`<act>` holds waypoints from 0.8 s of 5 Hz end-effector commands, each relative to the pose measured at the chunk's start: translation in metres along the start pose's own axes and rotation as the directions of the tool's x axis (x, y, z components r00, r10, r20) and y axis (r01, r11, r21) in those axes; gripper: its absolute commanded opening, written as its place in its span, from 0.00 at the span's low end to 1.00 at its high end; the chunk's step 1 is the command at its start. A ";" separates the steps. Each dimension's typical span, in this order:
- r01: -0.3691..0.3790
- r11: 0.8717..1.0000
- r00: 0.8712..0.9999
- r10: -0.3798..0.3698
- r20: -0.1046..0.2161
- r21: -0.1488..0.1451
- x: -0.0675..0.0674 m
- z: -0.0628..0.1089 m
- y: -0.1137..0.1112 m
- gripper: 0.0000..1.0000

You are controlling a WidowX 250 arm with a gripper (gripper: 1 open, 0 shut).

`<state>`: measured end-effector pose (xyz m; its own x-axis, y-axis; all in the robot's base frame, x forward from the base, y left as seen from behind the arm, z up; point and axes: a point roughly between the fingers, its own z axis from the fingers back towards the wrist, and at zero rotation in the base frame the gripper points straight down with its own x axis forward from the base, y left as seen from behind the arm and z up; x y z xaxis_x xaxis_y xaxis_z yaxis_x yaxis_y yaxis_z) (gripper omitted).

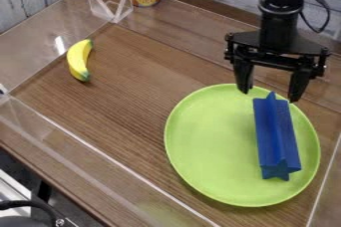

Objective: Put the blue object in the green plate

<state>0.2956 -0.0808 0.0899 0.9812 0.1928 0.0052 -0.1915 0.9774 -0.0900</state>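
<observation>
Blue block (276, 136) lies flat on the green plate (206, 146); gripper (276, 82) hovers above, fingers spread wide, empty.

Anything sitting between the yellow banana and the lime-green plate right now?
No. In the camera view, only bare wooden tabletop lies between the yellow banana and the round lime-green plate. The ridged blue block lies on the plate's right half.

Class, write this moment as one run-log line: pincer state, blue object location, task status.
pincer: open, empty, above plate's far edge | blue object: lying flat in green plate, right half | task: placed
</observation>
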 end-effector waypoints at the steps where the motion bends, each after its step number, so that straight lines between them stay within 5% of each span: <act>1: 0.010 1.000 0.999 -0.010 0.044 -0.012 0.001 0.009 -0.004 1.00; 4: 0.011 1.000 0.999 -0.010 0.045 -0.010 -0.004 0.002 -0.009 1.00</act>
<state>0.2902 -0.0889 0.0816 0.9816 0.1903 0.0124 -0.1886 0.9782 -0.0869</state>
